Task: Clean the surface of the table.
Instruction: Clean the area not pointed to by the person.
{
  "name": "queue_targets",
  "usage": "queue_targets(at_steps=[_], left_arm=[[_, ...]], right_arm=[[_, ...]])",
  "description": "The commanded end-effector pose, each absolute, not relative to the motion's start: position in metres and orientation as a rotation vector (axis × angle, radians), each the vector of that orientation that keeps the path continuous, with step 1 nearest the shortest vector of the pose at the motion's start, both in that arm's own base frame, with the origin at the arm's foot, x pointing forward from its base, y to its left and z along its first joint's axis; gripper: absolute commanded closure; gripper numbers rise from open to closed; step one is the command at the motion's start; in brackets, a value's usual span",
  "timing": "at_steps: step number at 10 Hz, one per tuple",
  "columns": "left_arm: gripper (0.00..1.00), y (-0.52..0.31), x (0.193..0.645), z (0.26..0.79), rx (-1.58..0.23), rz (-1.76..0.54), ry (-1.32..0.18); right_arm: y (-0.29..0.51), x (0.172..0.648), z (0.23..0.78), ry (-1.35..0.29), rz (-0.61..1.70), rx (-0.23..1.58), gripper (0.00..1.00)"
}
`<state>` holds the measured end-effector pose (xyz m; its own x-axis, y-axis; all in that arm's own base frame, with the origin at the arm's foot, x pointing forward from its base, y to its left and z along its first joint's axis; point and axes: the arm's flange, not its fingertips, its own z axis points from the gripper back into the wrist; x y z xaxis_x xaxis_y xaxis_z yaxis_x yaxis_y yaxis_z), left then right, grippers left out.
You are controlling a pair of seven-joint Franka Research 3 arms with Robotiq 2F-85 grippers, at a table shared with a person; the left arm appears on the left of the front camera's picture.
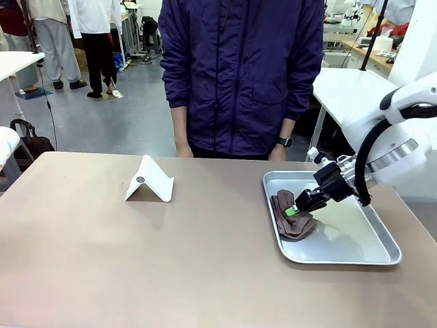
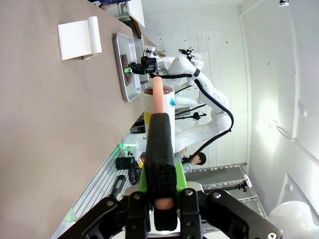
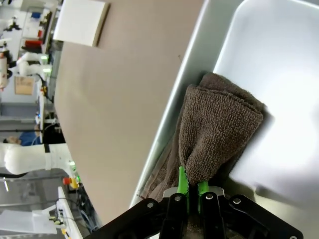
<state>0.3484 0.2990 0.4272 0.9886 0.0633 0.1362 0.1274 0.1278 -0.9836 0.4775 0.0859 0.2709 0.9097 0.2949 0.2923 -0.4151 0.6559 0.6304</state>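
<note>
The brownish-taupe table (image 1: 136,260) spreads wide across the front view. Toward its right end lies a shiny metal tray (image 1: 355,229) with a folded brown towel (image 1: 292,220) at its left side. My right gripper (image 1: 295,208) is shut on the towel's edge, low over the tray. In the right wrist view the towel (image 3: 219,129) hangs from the green pads of that gripper (image 3: 190,186) against the tray's wall (image 3: 199,59). My left gripper (image 2: 159,119) is shut on a black tool with an orange-pink tip, held off the table's (image 2: 50,124) near edge.
A white folded stand (image 1: 150,180) sits on the table left of the middle, near the far edge. A person in a dark blue jacket (image 1: 239,75) stands at the far side, arms down. White tables are behind to the left and right.
</note>
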Motion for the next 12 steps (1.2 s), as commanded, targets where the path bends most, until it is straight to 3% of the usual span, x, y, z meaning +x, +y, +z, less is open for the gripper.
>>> queue_targets(at_steps=[1, 4, 7, 9, 12], left_arm=[[0.78, 0.303, 0.345, 0.434, -1.447, -0.041, -0.147], [0.78, 0.303, 0.345, 0.434, -1.447, -0.041, -0.147], [0.78, 0.303, 0.345, 0.434, -1.447, -0.041, -0.147], [0.78, 0.303, 0.345, 0.434, -1.447, -0.041, -0.147], [0.78, 0.303, 0.345, 0.434, -1.447, -0.041, -0.147]], right_arm=[[0.092, 0.477, 0.263, -0.173, 0.458, 0.806, 0.97], [0.058, 0.474, 0.278, -0.246, 0.392, 0.886, 0.97], [0.001, 0.457, 0.326, -0.415, 0.271, 1.298, 0.97], [-0.021, 0.450, 0.346, -0.419, 0.104, 1.526, 0.97], [-0.038, 0.425, 0.366, -0.392, -0.209, 1.680, 0.97]])
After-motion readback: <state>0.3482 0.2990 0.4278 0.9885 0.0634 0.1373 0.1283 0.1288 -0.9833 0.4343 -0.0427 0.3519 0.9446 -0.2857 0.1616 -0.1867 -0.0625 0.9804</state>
